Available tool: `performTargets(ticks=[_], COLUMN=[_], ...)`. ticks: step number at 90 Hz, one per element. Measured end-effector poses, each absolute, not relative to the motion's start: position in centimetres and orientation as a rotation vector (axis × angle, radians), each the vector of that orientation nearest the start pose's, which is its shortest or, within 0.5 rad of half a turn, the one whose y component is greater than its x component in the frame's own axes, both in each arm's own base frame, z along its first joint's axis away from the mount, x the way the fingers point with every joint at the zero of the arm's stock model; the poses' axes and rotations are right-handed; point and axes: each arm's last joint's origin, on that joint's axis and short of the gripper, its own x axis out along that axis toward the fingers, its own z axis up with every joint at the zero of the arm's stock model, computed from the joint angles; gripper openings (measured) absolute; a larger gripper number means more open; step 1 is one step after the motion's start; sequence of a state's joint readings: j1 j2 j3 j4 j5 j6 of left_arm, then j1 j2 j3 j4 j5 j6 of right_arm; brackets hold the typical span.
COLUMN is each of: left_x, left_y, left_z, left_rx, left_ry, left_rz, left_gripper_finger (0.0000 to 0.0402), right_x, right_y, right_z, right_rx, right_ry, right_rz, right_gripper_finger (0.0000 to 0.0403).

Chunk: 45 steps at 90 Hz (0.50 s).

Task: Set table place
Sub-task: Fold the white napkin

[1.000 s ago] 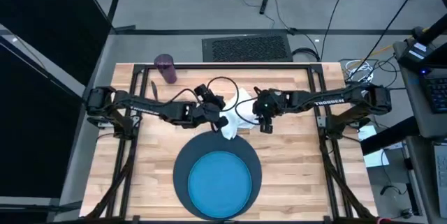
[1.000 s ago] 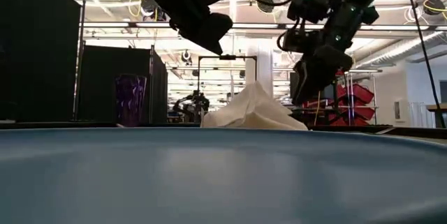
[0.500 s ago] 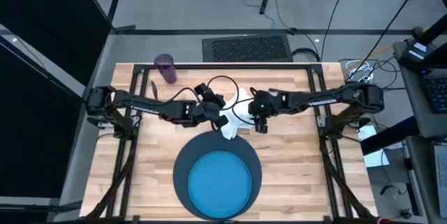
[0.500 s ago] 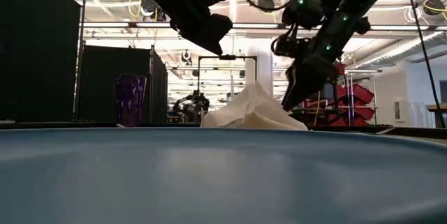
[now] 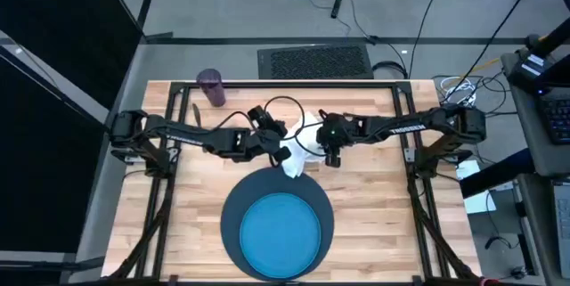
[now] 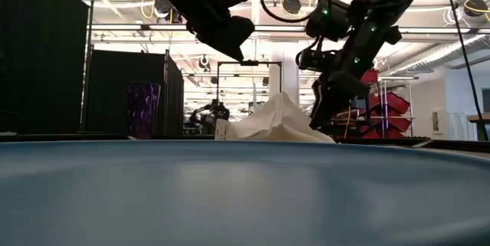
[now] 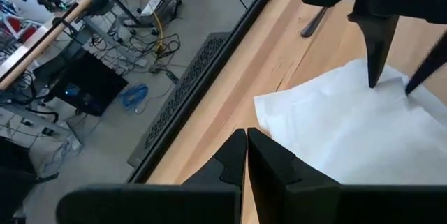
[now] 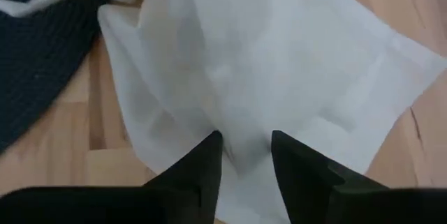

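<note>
Right wrist view: right hand [image 8: 243, 155] spread, fingertips on white napkin [image 8: 279, 63]; left hand [image 7: 246, 155] pressed together, empty.

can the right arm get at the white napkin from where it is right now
Probably yes. The right gripper hangs open directly over the white napkin, nothing between them; the left gripper, shut, sits alongside.

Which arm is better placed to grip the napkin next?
Right, probably. Its tool is open directly over the white napkin, nearly touching it. The left tool is shut and hangs higher, beside the napkin's edge.
</note>
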State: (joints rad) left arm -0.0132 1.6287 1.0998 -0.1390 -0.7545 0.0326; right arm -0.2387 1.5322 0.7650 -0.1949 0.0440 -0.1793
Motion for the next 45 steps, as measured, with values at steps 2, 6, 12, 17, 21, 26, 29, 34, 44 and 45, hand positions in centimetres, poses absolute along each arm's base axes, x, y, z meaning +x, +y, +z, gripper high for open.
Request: performTargets(ticks=[2, 6, 12, 17, 21, 26, 29, 34, 44, 45], left_x=[34.7, 34.7, 34.7, 34.7, 34.7, 34.7, 34.7, 34.7, 34.7, 34.7], left_y=[1.5, 1.5, 1.5, 1.5, 1.5, 1.5, 1.5, 1.5, 1.5, 1.5], left_z=[24.0, 24.0, 24.0, 24.0, 24.0, 24.0, 24.0, 24.0, 24.0, 24.0], left_rx=[0.286, 0.286, 0.286, 0.284, 0.280, 0.279, 0.279, 0.279, 0.280, 0.280], left_ry=[0.645, 0.645, 0.646, 0.646, 0.646, 0.646, 0.646, 0.646, 0.648, 0.648], left_rz=[0.703, 0.703, 0.703, 0.697, 0.685, 0.682, 0.683, 0.682, 0.682, 0.682], left_gripper_finger=[0.0000, 0.0000, 0.0000, 0.0000, 0.0000, 0.0000, 0.0000, 0.0000, 0.0000, 0.0000], right_x=[27.5, 27.5, 27.5, 27.5, 27.7, 28.0, 28.1, 28.5, 29.3, 29.4], right_y=[-6.9, -6.9, -7.0, -7.0, -7.1, -7.1, -7.2, -7.2, -7.3, -7.4], right_z=[16.1, 16.2, 16.2, 16.2, 16.5, 16.9, 17.1, 17.7, 19.2, 19.3], right_rx=[-0.080, -0.105, -0.143, -0.160, -0.165, -0.174, -0.184, -0.200, -0.267, -0.277], right_ry=[0.980, 0.981, 0.987, 0.989, 0.983, 0.969, 0.962, 0.947, 0.938, 0.940], right_rz=[-0.181, -0.190, -0.191, -0.201, -0.200, -0.199, -0.197, -0.194, -0.246, -0.253], right_gripper_finger=[0.0066, 0.0038, 0.0010, 0.0007, 0.0004, 0.0002, 0.0001, 0.0001, 0.0000, 0.0000])
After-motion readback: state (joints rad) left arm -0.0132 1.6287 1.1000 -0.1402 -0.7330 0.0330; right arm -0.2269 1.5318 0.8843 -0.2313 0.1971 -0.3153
